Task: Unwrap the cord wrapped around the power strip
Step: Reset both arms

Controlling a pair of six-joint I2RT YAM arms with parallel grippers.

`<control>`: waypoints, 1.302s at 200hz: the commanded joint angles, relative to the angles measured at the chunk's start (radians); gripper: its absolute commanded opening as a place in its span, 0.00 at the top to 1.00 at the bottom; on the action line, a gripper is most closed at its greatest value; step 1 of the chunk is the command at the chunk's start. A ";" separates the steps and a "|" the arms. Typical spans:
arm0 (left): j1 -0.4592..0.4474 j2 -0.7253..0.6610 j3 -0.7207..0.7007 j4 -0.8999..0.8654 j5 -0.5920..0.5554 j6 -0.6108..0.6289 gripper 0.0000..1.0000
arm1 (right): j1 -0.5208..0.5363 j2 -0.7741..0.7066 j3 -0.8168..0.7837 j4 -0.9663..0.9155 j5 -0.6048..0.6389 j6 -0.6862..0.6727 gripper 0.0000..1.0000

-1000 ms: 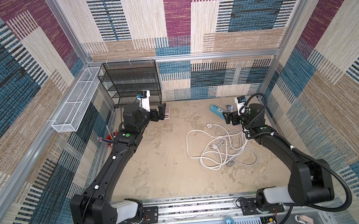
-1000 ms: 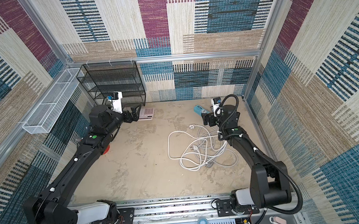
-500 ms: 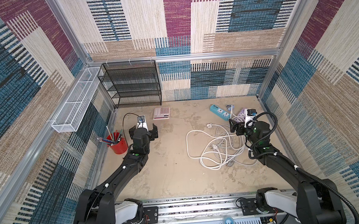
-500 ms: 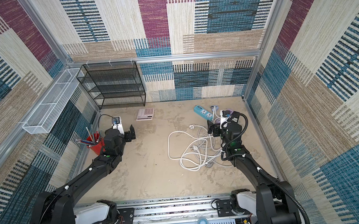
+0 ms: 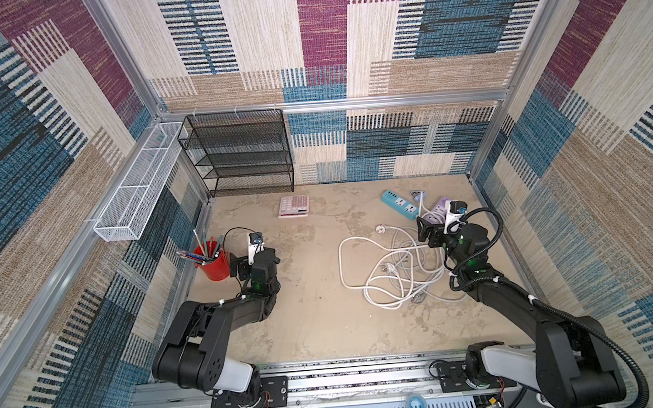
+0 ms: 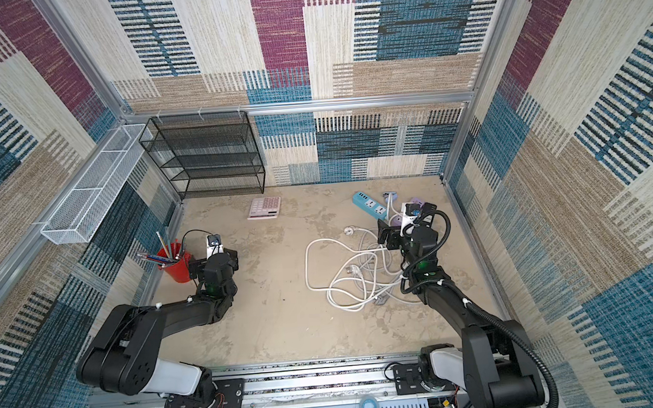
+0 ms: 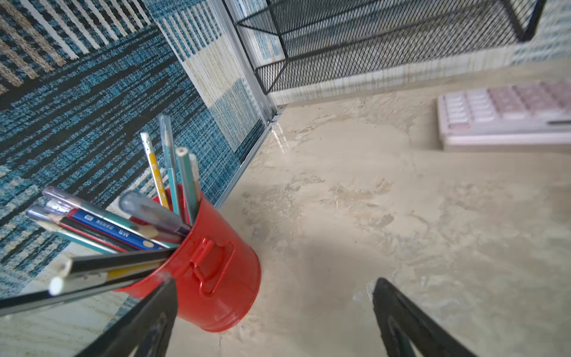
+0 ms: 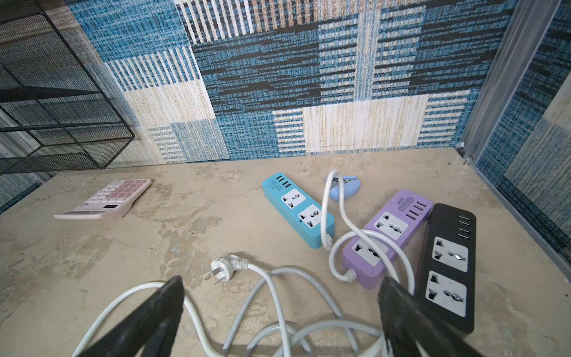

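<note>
Three power strips lie at the back right: a blue one [image 8: 298, 210] [image 5: 399, 204], a purple one [image 8: 386, 238] and a black one [image 8: 448, 265]. White cord [image 5: 390, 270] [image 6: 351, 276] sprawls in loose loops in front of them, its plug [image 8: 222, 269] free on the table. One loop of cord lies across the purple strip. My right gripper [image 8: 281, 279] [image 5: 433, 228] hovers open over the loops, just short of the purple strip, holding nothing. My left gripper [image 7: 275, 282] [image 5: 255, 260] is open and empty, far to the left.
A red cup [image 7: 216, 278] [image 5: 213, 264] full of pens stands right beside my left gripper. A pink calculator [image 5: 293, 206] lies at the back, before a black mesh rack [image 5: 242, 159]. A white wire basket [image 5: 136, 192] hangs on the left wall. A small blue object [image 8: 346, 188] lies behind the strips.
Both arms have drawn back from the rear of the table toward the front. The left arm has folded in beside the red cup. Both grippers stayed open.
</note>
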 commanded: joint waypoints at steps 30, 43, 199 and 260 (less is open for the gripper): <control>0.014 0.067 -0.015 0.200 0.122 0.039 0.01 | -0.002 0.038 -0.021 0.083 0.038 0.020 0.02; 0.028 0.045 0.036 0.028 0.178 0.002 0.01 | -0.004 0.036 -0.040 0.106 0.075 0.010 0.02; 0.198 0.028 -0.057 0.101 0.645 -0.074 0.01 | -0.005 0.114 -0.234 0.466 0.214 -0.174 0.02; 0.232 0.044 -0.035 0.081 0.714 -0.081 0.01 | -0.008 0.188 -0.260 0.583 0.146 -0.223 0.02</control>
